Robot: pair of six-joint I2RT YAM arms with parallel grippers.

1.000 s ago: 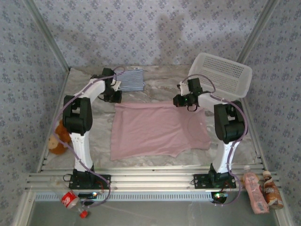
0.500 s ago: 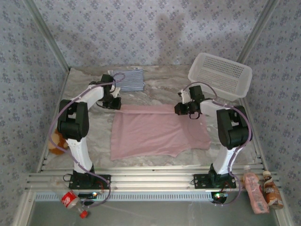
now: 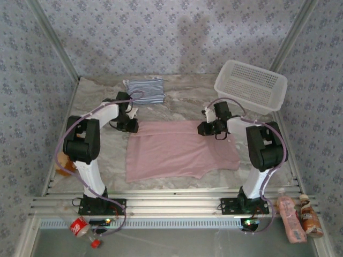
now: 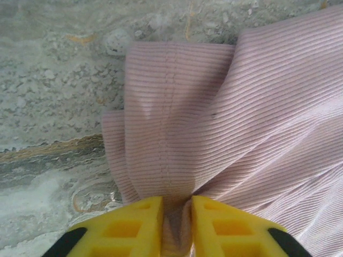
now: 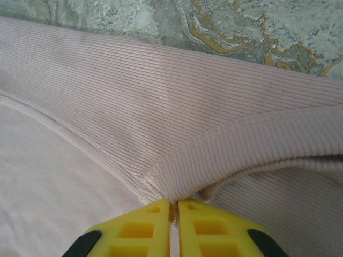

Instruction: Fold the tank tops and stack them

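Observation:
The pink tank top (image 3: pixel 177 152) lies spread in the middle of the table, with its straps toward the right. My left gripper (image 3: pixel 130 125) is at its far left corner, shut on a bunched fold of the pink ribbed cloth (image 4: pixel 214 123), which sits between the yellow fingers (image 4: pixel 128 225). My right gripper (image 3: pixel 207 127) is at the far right edge, shut on the hemmed edge of the pink cloth (image 5: pixel 225 139) beside a strap. The striped tank top (image 3: pixel 146 90) lies folded at the far left of the table, apart from both grippers.
A white lattice basket (image 3: pixel 252 85) stands at the far right corner. A brown stuffed toy (image 3: pixel 64 163) sits at the left edge. Two drink bottles (image 3: pixel 292 217) lie near the right base and a red-labelled bottle (image 3: pixel 80 227) near the left base.
Both grippers have come toward the near side and down, holding the pink top's far edge. The left one has moved away from the striped top, which is now uncovered.

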